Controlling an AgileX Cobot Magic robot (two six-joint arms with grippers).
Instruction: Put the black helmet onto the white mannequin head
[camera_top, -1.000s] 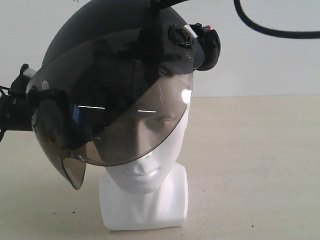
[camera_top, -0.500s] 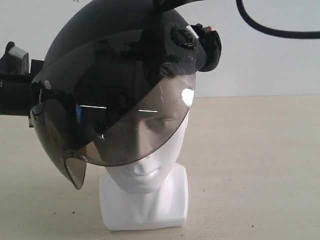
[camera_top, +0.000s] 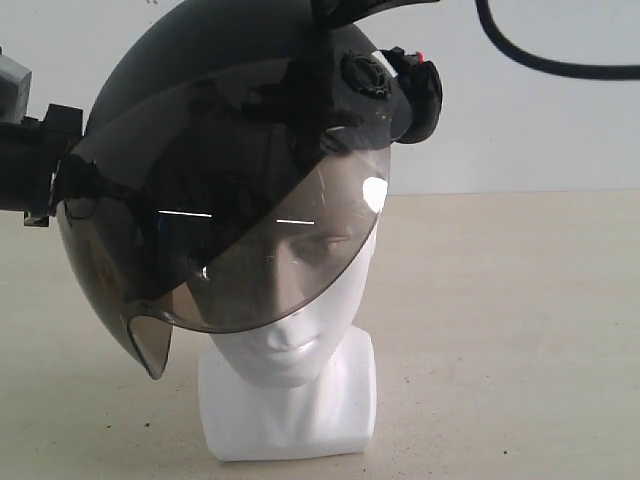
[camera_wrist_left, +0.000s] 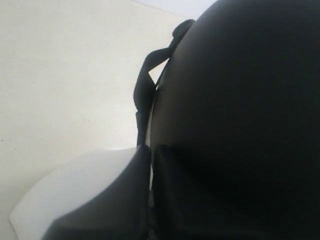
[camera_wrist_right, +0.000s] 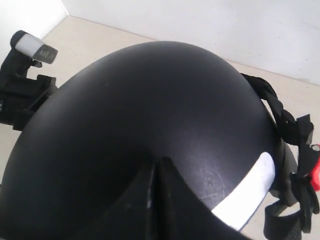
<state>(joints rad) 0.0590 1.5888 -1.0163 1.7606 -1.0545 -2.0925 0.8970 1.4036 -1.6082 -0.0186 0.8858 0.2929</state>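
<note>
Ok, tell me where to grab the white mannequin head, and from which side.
Take the squarish base of the white mannequin head, probably from the exterior view's right: flat sides suit jaws, and the visor of the black helmet overhangs the left.

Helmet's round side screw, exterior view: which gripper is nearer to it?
Right. The right gripper rests on the black helmet's crown, just above the side screw; the left gripper is at the helmet's opposite edge, across the visor.

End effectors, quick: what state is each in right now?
Left end effector: closed on the helmet rim.
Right end effector: closed, tips on the helmet crown, nothing between.
</note>
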